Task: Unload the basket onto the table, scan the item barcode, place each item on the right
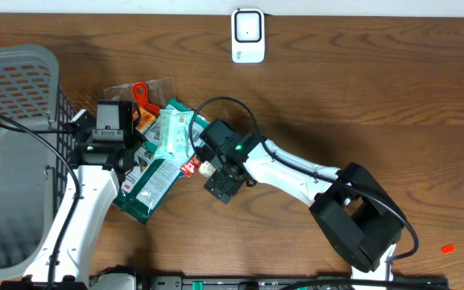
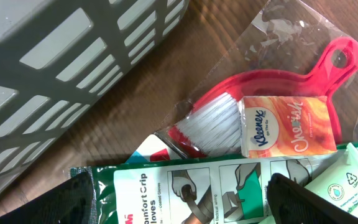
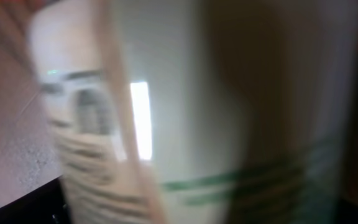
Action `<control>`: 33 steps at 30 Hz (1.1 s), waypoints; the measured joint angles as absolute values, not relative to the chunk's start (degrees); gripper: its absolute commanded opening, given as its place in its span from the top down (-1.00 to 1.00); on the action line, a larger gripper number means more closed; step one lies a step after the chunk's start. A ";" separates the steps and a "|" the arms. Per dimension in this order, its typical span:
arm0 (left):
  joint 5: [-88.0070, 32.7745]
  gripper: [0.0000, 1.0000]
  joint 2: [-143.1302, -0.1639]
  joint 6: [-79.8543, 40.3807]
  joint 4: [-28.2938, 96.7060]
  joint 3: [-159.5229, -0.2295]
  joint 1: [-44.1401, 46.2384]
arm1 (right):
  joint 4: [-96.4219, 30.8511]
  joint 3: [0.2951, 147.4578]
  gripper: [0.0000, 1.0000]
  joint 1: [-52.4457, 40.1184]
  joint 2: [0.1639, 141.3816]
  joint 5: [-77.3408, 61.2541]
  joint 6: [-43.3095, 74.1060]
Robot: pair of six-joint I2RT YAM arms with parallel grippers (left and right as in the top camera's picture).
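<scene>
We see a wooden table [image 1: 377, 89] with a grey basket [image 1: 14, 72] at its left edge and a white scanner [image 1: 247, 35] at the middle of its far edge. Just beside the basket, toward the table's left side, lies a loose heap of goods. The white-and-green pack [image 1: 171, 133] lies in that heap, overlapping a green glove package [image 1: 145, 184] and well apart from the scanner. The right gripper [image 1: 203, 151] sits at the pack's right side. Its wrist view is filled by a blurred white surface with green stripes and dark print, very close to the lens. Its jaws stand wide, yet we cannot tell whether they press the pack or merely flank it.

The left gripper [image 2: 188, 202] hangs over the glove package with its jaws spread wide and nothing between them — both dark fingertips [image 2: 73, 199] show at the bottom of its wrist view. Beyond them lie a red dustpan [image 2: 278, 84] and a white-bristled brush [image 2: 211, 121] inside a clear bag [image 2: 278, 25], with an orange tissue pack [image 2: 288, 124] resting on the dustpan. The basket's slatted wall fills the upper left of that view.
</scene>
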State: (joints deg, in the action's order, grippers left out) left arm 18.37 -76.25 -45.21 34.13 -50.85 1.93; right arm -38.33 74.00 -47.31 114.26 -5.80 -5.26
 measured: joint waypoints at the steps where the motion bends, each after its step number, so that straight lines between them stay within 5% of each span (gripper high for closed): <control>1: 18.37 -0.78 -76.25 -45.21 34.13 -50.85 1.93 | -38.57 74.02 -0.90 -47.37 114.26 -5.87 -5.58; 33: 18.39 -0.79 -76.25 -45.21 34.33 -50.85 1.93 | -41.15 74.17 -0.89 -44.05 113.19 -8.25 -9.98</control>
State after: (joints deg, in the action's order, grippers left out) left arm 18.39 -76.25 -45.21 34.33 -50.85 1.93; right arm -41.15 74.17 -44.05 113.19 -8.25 -9.98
